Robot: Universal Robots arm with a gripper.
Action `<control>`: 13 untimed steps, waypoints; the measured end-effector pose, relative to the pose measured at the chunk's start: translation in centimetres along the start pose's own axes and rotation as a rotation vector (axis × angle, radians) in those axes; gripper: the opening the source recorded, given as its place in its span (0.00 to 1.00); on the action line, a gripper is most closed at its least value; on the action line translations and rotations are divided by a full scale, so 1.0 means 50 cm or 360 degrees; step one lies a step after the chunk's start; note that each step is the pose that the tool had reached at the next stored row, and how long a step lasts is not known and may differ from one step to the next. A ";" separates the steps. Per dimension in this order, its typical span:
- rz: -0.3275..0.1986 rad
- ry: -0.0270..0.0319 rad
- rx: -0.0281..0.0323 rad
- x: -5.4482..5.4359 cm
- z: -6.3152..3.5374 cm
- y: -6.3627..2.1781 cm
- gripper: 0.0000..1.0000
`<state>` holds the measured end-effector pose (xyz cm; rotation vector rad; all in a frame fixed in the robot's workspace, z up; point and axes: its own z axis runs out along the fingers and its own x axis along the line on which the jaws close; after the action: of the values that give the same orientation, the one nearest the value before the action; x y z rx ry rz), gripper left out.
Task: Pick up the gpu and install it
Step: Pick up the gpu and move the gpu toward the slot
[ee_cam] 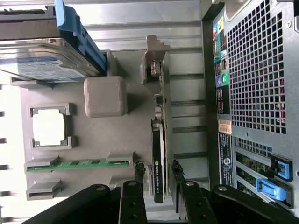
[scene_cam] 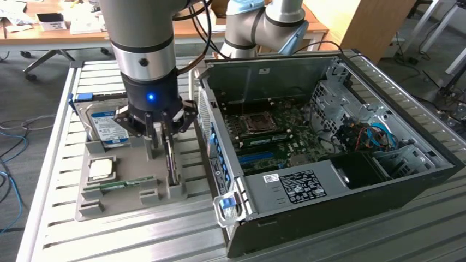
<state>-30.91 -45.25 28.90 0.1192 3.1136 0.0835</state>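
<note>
Black gripper [ee_cam: 157,169] stands released, its two fingers [ee_cam: 138,171] straddling the gpu [ee_cam: 159,154] with a sliver of daylight on either side, neither pad touching the card. In the exterior view the gripper [scene_cam: 166,143] hangs straight down from the arm over the gpu [scene_cam: 172,166].

The gpu stands on its long edge in the tray [scene_cam: 117,206], each end caught in a slotted post [ee_cam: 154,58]. Its long axis runs parallel to the case's rear wall [ee_cam: 254,70], its thin top edge upward and its flat faces toward the fingers.

On the case side a narrow strip of bare slatted table [ee_cam: 187,116] parts the tray from the case [scene_cam: 407,180]. On the other side a square block [ee_cam: 105,96] rises from the tray [ee_cam: 93,140], near the card but apart from it. Beyond are a memory stick [ee_cam: 77,164] on its edge in slotted holders and a processor [ee_cam: 49,127] flat in its pocket, and a hard drive [ee_cam: 46,65] leaning at the far end. The case lies open upward, motherboard [scene_cam: 269,136] exposed.
</note>
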 end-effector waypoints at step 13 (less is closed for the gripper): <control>0.0000 0.00001 0.00001 -0.001 0.010 0.000 0.36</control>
<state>-30.85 -45.25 28.41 0.1191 3.1136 0.0835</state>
